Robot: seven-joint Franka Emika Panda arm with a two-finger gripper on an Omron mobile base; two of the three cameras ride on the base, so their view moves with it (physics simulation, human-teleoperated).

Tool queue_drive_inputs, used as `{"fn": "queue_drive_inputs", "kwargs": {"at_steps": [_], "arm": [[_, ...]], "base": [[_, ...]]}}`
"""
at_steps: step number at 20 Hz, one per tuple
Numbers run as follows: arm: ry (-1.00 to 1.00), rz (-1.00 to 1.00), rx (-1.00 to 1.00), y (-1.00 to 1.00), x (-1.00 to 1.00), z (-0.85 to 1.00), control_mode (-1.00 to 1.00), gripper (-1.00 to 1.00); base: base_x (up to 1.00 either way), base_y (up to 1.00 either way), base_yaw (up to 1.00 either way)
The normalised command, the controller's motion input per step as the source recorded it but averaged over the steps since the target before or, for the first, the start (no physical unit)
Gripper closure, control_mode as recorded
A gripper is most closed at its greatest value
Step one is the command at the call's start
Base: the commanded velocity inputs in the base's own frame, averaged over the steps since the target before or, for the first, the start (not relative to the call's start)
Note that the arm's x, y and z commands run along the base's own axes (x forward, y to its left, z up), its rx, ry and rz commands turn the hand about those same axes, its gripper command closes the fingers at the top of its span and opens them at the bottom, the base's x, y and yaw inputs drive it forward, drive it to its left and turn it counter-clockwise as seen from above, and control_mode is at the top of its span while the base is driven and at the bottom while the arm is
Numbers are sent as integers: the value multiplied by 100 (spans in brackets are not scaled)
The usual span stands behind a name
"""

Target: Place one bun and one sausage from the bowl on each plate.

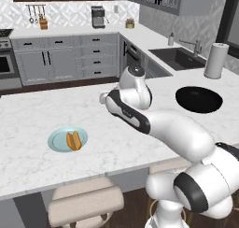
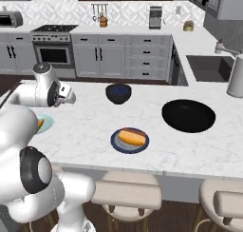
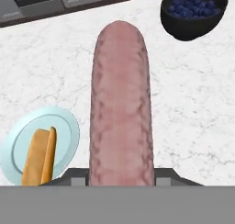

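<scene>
Gripped lengthwise in the closed jaws, the sausage (image 3: 120, 103) juts out ahead of them above the tabletop (image 3: 193, 108), with the aqua plate (image 3: 66, 129) and its bun (image 3: 40, 156) off to one side, so releasing here would probably drop it on bare marble.

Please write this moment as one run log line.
jaws: shut on sausage | aqua plate: bun only | dark plate: bun | black bowl
</scene>
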Motion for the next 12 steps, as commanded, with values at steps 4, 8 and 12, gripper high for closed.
{"fn": "queue_drive_inputs", "kwargs": {"at_steps": [4,8,12], "arm": [[21,7,-10,100,49,-8,-100,100],[15,8,-14,100,9,-47,-100,100],[9,15,-19,100,-18,-69,-100,100]], "base": [[0,0,0],[0,0,0],[0,0,0]]}}
